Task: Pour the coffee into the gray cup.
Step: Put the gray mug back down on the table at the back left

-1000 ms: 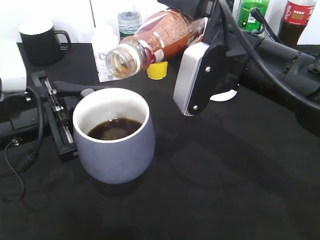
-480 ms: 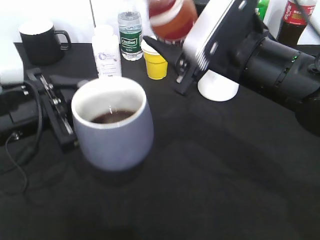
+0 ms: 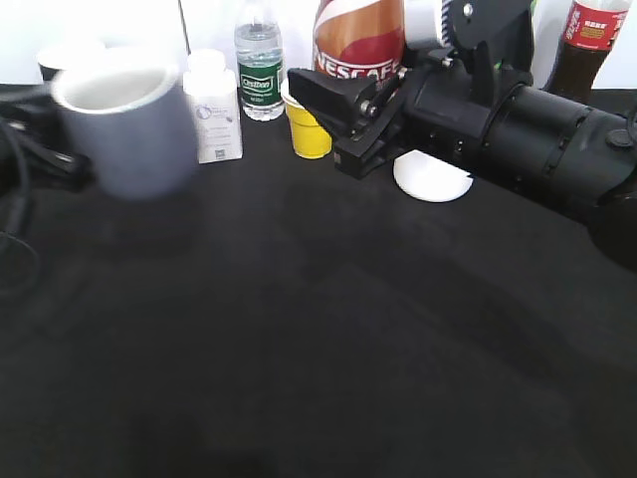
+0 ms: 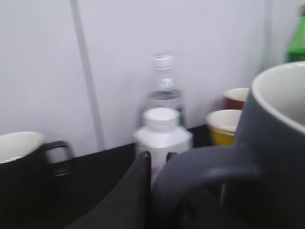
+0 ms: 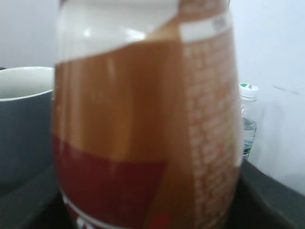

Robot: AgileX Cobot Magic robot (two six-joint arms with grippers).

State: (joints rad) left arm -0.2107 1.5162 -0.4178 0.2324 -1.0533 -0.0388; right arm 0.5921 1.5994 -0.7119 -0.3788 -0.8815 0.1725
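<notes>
While the right gripper (image 3: pixel 363 115) was clamped on the upright coffee bottle (image 3: pixel 358 40) at the back of the table, the left gripper (image 4: pixel 143 191) held the gray cup (image 3: pixel 124 129) by its handle, off to the left near the white pill bottle (image 3: pixel 214 108). The cup looked blurred, so it seemed to be moving. Any jerk or tilt could slosh liquid out, and a loose hold on the handle could let it swing or drop.

Gray cup (image 3: pixel 124 124) blurred; coffee (image 3: pixel 358 40) top cropped.
</notes>
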